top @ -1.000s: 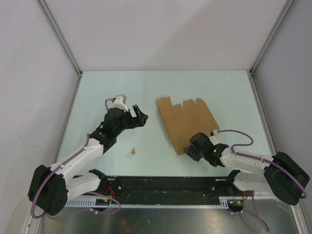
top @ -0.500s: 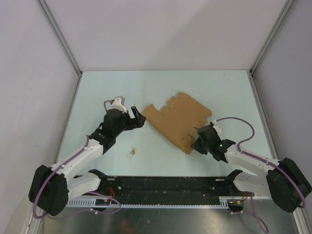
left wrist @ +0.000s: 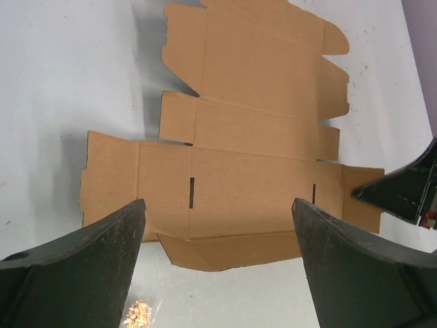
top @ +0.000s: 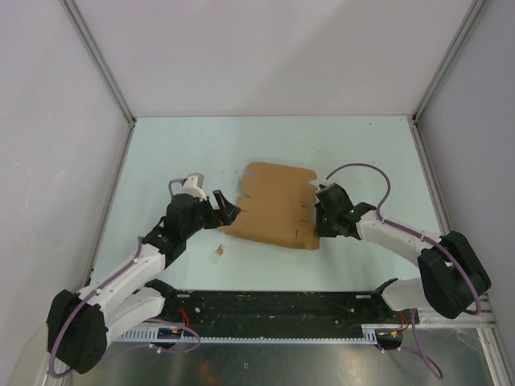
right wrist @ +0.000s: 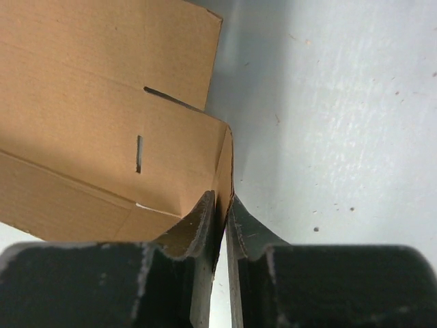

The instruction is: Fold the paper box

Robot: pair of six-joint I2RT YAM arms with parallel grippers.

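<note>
The paper box (top: 273,207) is a flat brown die-cut sheet with flaps and slots, lying mid-table. My right gripper (top: 315,222) is shut on the sheet's right end flap. In the right wrist view its fingertips (right wrist: 222,198) pinch the edge of the paper box (right wrist: 102,123), and the flap stands bent up between them. My left gripper (top: 228,211) is open at the sheet's left edge. The left wrist view shows its fingertips (left wrist: 217,203) spread wide just above the near flap of the paper box (left wrist: 252,130), with nothing held.
A tiny brown scrap (top: 219,251) lies on the table near the left gripper, also visible as the scrap (left wrist: 138,313) by the left finger. The enclosure's walls and metal frame posts (top: 96,60) bound the table on three sides.
The right gripper closed on the sheet's edge, then swung it counter-clockwise and leftward, moving farther from the near edge. The left gripper dropped lower and nearer, to the sheet's left edge, still open.
</note>
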